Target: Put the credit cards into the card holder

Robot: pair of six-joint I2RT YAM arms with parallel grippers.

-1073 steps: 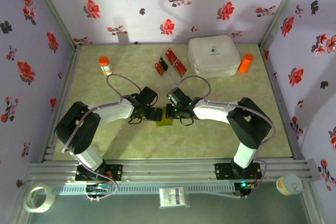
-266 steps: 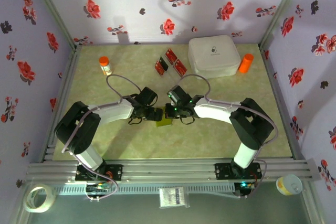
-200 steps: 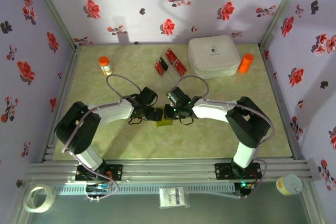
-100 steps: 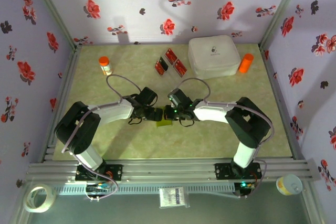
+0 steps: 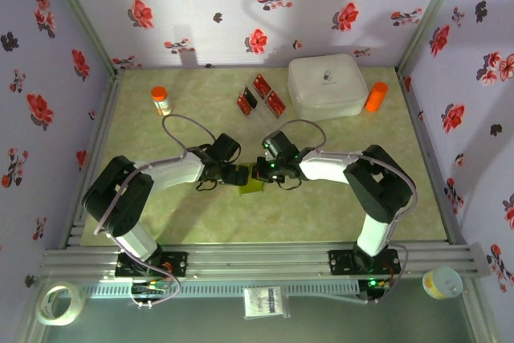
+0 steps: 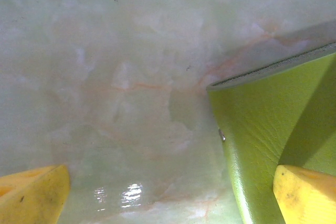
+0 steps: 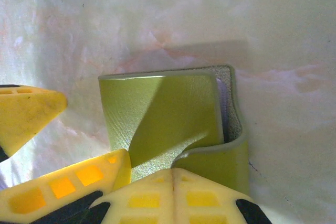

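Now slightly further right than before, the right gripper (image 7: 173, 170) pinches the lifted flap of the card holder (image 7: 157, 108); the left gripper (image 5: 238, 174), wide, straddles its left edge; the credit cards (image 5: 261, 94) lie far beyond both

Over the last seconds the right gripper (image 5: 263, 176) twists at the wrist, so its camera end now sits farther toward the back of the table than before. The card holder (image 5: 254, 187) shows more green than earlier, one cover edge now lifted in the pinching fingers.
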